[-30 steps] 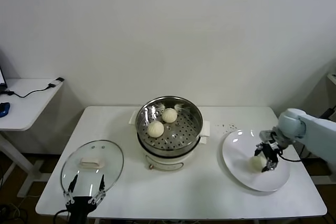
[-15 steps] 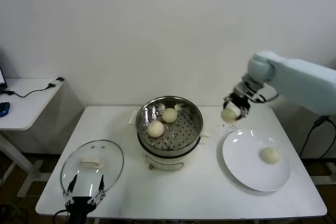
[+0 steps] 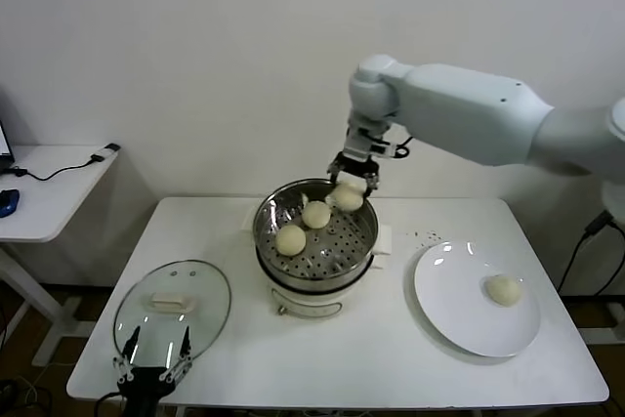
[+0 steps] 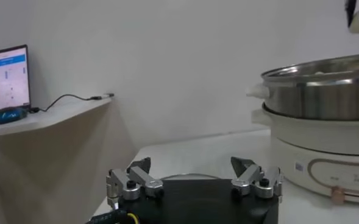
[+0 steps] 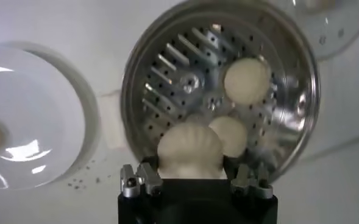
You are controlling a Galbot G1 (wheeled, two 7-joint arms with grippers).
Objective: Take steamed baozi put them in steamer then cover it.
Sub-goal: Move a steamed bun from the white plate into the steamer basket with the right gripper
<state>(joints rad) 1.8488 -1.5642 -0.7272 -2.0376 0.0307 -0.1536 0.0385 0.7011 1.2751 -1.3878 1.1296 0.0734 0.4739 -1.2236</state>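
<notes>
Currently, head view: right gripper (image 3: 351, 188) clamps a baozi (image 3: 348, 198) over the steamer's (image 3: 314, 231) far-right rim; two buns inside, one on the plate (image 3: 476, 298) at the table's right edge. Cover (image 3: 172, 306) lies at the front-left corner.
Left wrist: left gripper (image 4: 194, 178) parked there, jaws wide apart, empty.
Right wrist: fingers pinch the pleated bun above the basket.

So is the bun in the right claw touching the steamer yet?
Apart. In the head view the bun hangs in the right claw above the steamer rim, clear of the floor.
</notes>
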